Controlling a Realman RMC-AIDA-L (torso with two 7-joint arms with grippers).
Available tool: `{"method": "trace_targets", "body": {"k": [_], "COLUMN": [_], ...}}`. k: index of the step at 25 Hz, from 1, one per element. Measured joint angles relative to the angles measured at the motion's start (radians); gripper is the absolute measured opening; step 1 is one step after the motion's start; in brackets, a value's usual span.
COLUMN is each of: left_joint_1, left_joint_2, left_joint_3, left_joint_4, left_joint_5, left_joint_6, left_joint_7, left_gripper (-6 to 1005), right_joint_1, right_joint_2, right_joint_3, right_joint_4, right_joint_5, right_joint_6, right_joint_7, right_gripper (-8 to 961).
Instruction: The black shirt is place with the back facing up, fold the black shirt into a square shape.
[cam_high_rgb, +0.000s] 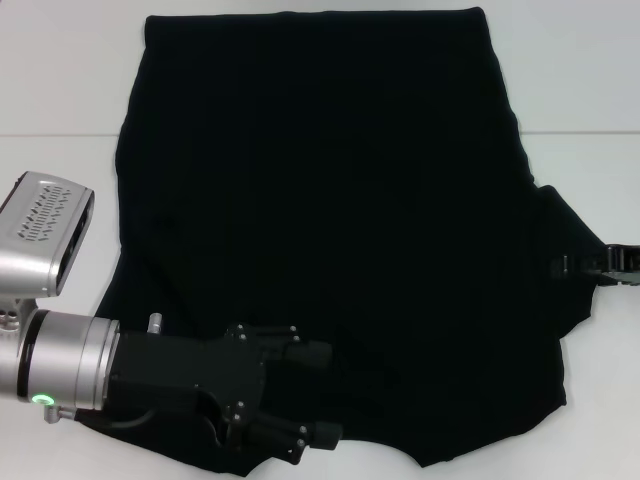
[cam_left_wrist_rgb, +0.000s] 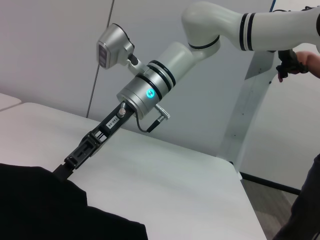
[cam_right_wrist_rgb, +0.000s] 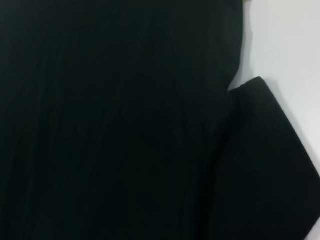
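Now my left gripper (cam_high_rgb: 320, 395) hovers at seven o'clock over the black shirt (cam_high_rgb: 330, 200), fingers spread wide, gripping nothing. My right gripper (cam_high_rgb: 612, 262) pinches the sleeve (cam_high_rgb: 565, 250) at three o'clock. The shirt lies flat across the white table (cam_high_rgb: 60, 70). If I grab only one layer, the fold could drag crooked and bunch.

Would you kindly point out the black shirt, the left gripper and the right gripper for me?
black shirt (cam_high_rgb: 330, 200): head view, middle of its spread back panel.
left gripper (cam_high_rgb: 322, 392): head view, between its fingertips over the shirt's near edge.
right gripper (cam_left_wrist_rgb: 59, 171): left wrist view, tip at the shirt's edge.
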Motion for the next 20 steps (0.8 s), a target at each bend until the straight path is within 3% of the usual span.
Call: {"method": "trace_targets", "body": {"k": [10, 20], "left_joint_1": [0.001, 0.000], "left_joint_2": [0.000, 0.000], "left_joint_3": [-0.004, -0.006], "left_joint_4": [-0.001, -0.002], "left_joint_5": [-0.007, -0.008], "left_joint_6": [-0.001, -0.001], "left_joint_7": [-0.004, -0.006], "left_gripper": [928, 926], "right_joint_1": [0.002, -0.003], "right_joint_2": [0.014, 0.022], "right_joint_3": [-0.038, -0.062], "right_joint_4": [0.004, 0.010], "right_joint_5": [-0.001, 0.000], "right_joint_6": [0.039, 0.048], "right_joint_7": [-0.004, -0.004], "right_gripper": [855, 470]}}
